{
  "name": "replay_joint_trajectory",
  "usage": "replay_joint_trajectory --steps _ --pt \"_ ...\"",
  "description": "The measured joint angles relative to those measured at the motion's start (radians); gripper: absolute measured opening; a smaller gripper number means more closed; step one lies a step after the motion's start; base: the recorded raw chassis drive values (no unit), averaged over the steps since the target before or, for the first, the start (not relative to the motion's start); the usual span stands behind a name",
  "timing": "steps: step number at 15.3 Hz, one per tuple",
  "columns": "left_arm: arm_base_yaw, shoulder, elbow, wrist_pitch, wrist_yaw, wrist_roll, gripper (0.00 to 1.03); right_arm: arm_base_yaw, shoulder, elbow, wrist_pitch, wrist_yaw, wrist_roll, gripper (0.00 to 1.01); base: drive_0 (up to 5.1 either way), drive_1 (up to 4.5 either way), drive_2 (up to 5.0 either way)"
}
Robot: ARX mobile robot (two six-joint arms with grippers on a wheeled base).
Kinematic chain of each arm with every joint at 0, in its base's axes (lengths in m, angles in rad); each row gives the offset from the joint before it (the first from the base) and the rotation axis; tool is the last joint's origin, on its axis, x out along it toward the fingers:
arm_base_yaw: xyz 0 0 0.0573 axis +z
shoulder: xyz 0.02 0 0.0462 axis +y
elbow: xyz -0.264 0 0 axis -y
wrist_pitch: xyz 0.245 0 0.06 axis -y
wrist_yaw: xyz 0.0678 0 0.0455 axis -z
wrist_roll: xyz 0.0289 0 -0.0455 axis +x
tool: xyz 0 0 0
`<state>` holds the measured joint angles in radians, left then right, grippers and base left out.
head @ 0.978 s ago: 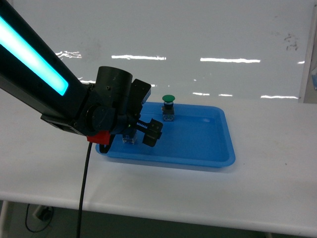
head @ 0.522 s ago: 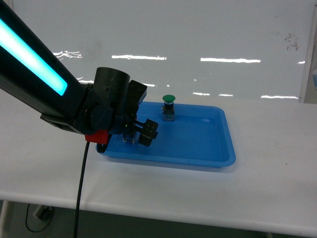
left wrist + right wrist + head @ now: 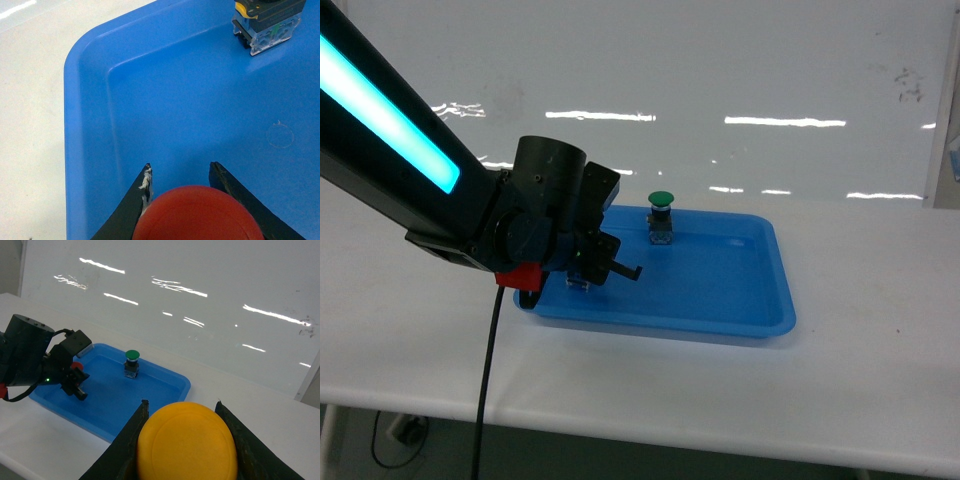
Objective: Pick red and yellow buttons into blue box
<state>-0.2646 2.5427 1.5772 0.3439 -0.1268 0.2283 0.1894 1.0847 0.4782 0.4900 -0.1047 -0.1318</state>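
- Currently the left gripper [image 3: 180, 172] grips the red button [image 3: 197, 214] at the wrist view's bottom, over the blue box [image 3: 85, 150]; an early release could tip it.
- Right gripper [image 3: 180, 410] clamps the yellow button [image 3: 186, 448], away from the box; a drop there lands it on the table [image 3: 280, 430].

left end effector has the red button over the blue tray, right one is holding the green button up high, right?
Not quite: the right end effector holds the yellow button, as the right wrist view shows. The green button stands in the blue tray. The left end effector does hold the red button.
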Motion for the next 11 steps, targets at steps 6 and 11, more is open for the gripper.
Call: replay_joint_trajectory --steps 6,11 --pt "0.022 -0.067 -0.132 0.152 0.031 0.019 0.3 0.0 0.0 0.0 0.0 0.0 0.0 0.33 0.0 0.0 0.0" --pt "0.098 -0.536 -0.573 0.459 0.183 0.093 0.3 0.0 0.0 0.0 0.0 0.0 0.0 0.33 0.0 0.0 0.0"
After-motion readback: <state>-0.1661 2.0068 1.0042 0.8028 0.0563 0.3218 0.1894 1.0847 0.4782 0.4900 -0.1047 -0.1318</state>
